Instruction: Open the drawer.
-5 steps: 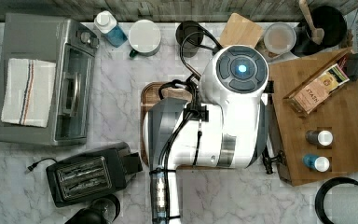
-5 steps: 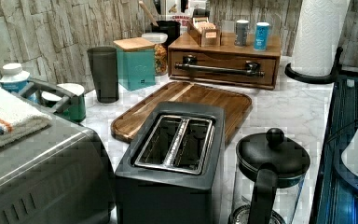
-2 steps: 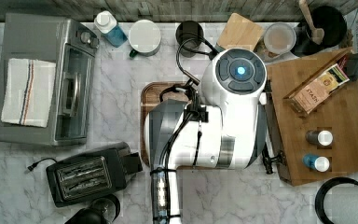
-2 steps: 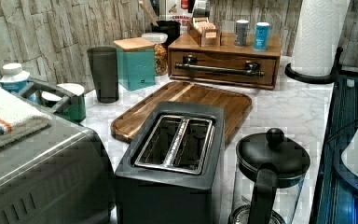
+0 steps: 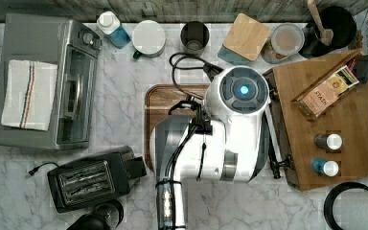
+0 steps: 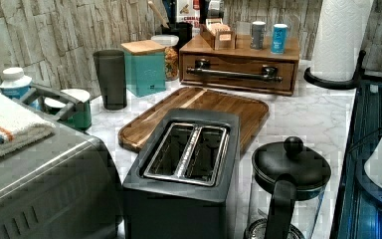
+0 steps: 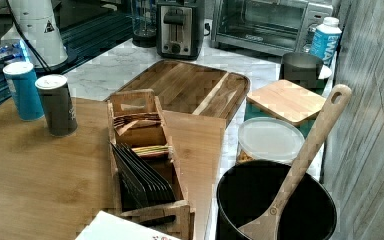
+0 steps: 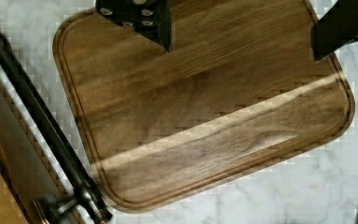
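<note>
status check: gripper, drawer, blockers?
Gripper open, above the wooden tray, holding nothing. Drawer shut, handle untouched. Nothing in front of the handle.

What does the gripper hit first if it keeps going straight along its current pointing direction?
Most likely the dark wooden tray. In the wrist view the gripper, jaws open, points down at its surface, with the drawer handle off to one side. Height above the tray is unclear.
</note>
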Motion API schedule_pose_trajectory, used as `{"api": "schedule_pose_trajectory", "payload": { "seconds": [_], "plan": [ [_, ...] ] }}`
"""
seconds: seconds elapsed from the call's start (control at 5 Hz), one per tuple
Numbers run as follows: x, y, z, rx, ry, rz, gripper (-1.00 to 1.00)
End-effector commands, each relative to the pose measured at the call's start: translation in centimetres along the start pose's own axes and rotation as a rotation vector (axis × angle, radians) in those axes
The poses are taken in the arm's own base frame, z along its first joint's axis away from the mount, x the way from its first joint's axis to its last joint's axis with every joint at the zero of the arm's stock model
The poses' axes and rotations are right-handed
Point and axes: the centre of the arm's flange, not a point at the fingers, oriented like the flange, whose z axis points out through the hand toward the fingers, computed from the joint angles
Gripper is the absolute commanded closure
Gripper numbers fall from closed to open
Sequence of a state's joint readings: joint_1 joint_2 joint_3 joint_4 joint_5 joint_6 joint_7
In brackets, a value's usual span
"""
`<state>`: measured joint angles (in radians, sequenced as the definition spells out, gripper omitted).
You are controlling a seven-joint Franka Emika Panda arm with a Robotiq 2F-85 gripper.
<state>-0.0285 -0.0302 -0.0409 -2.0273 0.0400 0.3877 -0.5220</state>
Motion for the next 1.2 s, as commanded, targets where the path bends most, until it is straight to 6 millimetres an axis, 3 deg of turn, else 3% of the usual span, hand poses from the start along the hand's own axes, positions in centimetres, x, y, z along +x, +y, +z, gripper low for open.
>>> {"api": "schedule_pose_trajectory", "payload": {
  "seconds": [0.2,0.6,1.0,1.2],
  "plan": [
    [-2.1,8.1,2.0,-0.048,0.003,-0.413,-1.0],
    [-1.4,12.2,5.5,-0.109,0.075,-0.559,-1.0],
    [-0.9,14.5,7.4,-0.184,0.094,-0.615,-1.0],
    [-0.6,16.8,8.4,-0.189,0.109,-0.624,-1.0]
  ]
}}
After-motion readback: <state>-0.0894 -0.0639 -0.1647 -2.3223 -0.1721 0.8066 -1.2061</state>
